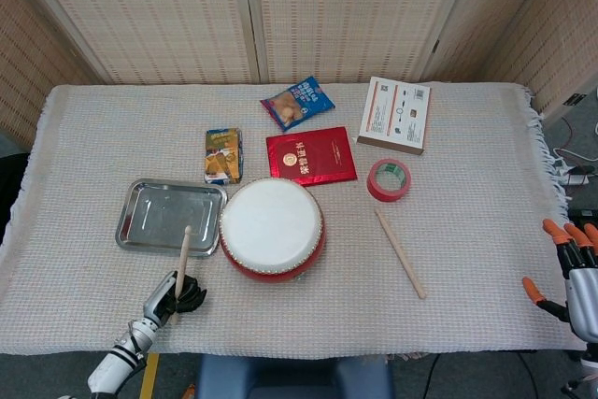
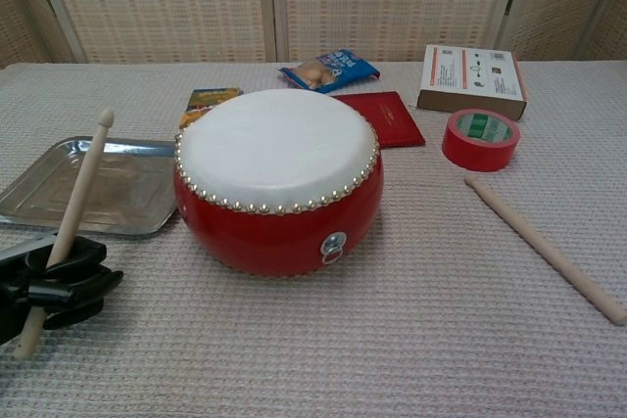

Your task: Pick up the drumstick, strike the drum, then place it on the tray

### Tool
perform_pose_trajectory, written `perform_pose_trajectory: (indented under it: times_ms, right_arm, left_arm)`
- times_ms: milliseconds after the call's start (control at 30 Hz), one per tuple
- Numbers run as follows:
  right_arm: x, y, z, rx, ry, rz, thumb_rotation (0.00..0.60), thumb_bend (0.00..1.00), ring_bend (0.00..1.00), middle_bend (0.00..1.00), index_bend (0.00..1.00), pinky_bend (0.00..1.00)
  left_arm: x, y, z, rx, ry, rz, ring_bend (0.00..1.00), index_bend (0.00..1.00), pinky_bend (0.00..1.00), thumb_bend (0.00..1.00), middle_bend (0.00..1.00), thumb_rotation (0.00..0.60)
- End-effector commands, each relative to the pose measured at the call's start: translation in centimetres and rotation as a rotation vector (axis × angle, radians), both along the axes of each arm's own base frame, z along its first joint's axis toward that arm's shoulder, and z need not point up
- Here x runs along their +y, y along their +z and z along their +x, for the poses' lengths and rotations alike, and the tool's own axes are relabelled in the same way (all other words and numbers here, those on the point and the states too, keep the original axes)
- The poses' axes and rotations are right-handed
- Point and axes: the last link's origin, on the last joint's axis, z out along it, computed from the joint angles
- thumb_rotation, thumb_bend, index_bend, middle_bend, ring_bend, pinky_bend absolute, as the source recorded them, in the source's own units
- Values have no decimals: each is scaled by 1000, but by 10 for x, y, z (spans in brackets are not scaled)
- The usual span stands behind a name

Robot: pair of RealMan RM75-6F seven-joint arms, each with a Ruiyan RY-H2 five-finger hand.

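Note:
My left hand [image 1: 173,294] [image 2: 54,281] grips a wooden drumstick [image 1: 183,249] [image 2: 82,186] near the table's front left edge. The stick stands nearly upright, its tip leaning toward the tray and drum. The red drum with a white skin [image 1: 272,227] [image 2: 278,179] stands just right of that hand. A metal tray [image 1: 171,217] [image 2: 93,183] lies left of the drum. A second drumstick [image 1: 400,252] [image 2: 545,247] lies flat on the cloth right of the drum. My right hand [image 1: 572,277], with orange fingertips, hangs open off the table's right edge.
Behind the drum lie a red booklet [image 1: 311,154], a red tape roll [image 1: 390,179], a white box [image 1: 394,114], a blue snack bag [image 1: 297,103] and a small yellow packet [image 1: 223,154]. Woven screens close off the back.

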Motion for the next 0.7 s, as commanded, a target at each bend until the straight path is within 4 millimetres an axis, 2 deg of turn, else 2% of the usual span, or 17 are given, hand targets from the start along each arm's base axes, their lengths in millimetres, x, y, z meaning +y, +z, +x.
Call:
perform_pose_trajectory:
  times_ms: [33, 100, 233, 400, 533, 700]
  right_arm:
    - [0, 0, 0, 0, 3, -1, 600, 245, 0, 169, 69, 13]
    - [-1, 1, 2, 2, 11, -3, 600, 245, 0, 169, 69, 12]
    - [-2, 4, 3, 8, 23, -13, 600, 246, 0, 169, 69, 12]
    - [-3, 10, 6, 22, 43, -30, 600, 245, 0, 169, 69, 12]
    - [-5, 14, 9, 29, 62, -37, 600, 245, 0, 169, 69, 12]
    - [-8, 16, 14, 36, 85, -37, 600, 246, 0, 169, 69, 12]
  left_arm:
    - [2, 4, 1, -8, 0, 22, 1000, 1000, 1000, 493, 1000, 600]
    - [17, 29, 4, -1, -34, 111, 1000, 1000, 1000, 496, 1000, 600]
    - [38, 61, 8, 106, -111, 180, 1000, 1000, 1000, 497, 1000, 600]
    - [72, 100, 17, 418, -271, 364, 1000, 1000, 1000, 497, 1000, 600]
    - [96, 117, 30, 672, -395, 499, 1000, 1000, 1000, 496, 1000, 600]
    - [119, 117, 54, 993, -590, 637, 1000, 1000, 1000, 497, 1000, 600]
